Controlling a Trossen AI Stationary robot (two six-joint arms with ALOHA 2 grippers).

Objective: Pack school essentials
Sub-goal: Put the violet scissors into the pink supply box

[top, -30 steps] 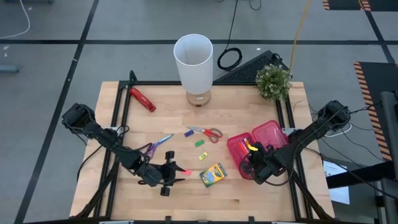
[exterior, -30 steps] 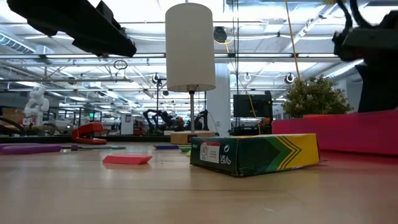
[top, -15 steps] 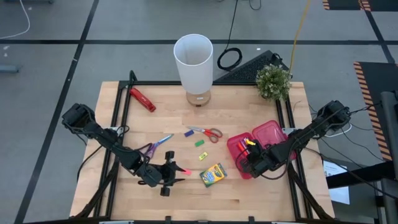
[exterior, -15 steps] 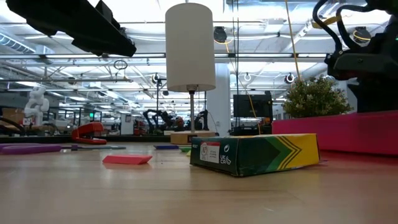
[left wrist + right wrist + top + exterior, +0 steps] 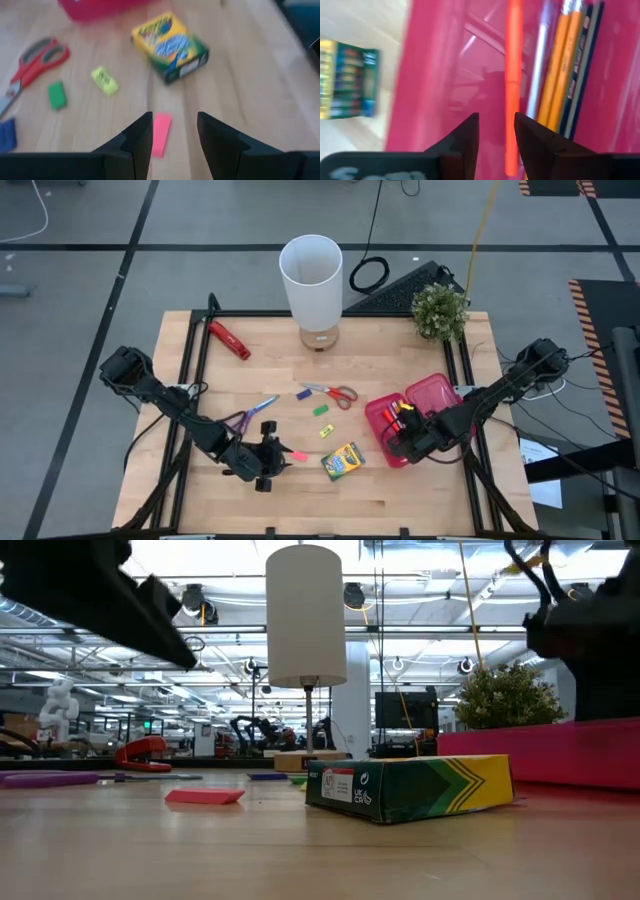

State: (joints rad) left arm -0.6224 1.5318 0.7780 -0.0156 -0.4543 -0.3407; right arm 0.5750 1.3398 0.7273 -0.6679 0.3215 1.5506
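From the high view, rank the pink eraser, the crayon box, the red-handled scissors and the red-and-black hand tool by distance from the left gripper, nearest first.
Measured from the left gripper, open at the table's front:
1. Pink eraser, just ahead of its fingers.
2. Crayon box, farther toward the right arm's side.
3. Red-handled scissors, mid-table, toward the lamp.
4. Red-and-black hand tool, at the far left corner.

The high view looks straight down on the whole table [image 5: 400, 500]; the low view sits level at tabletop, close to the crayon box [image 5: 410, 788]; both wrist views also catch that box [image 5: 170, 45]
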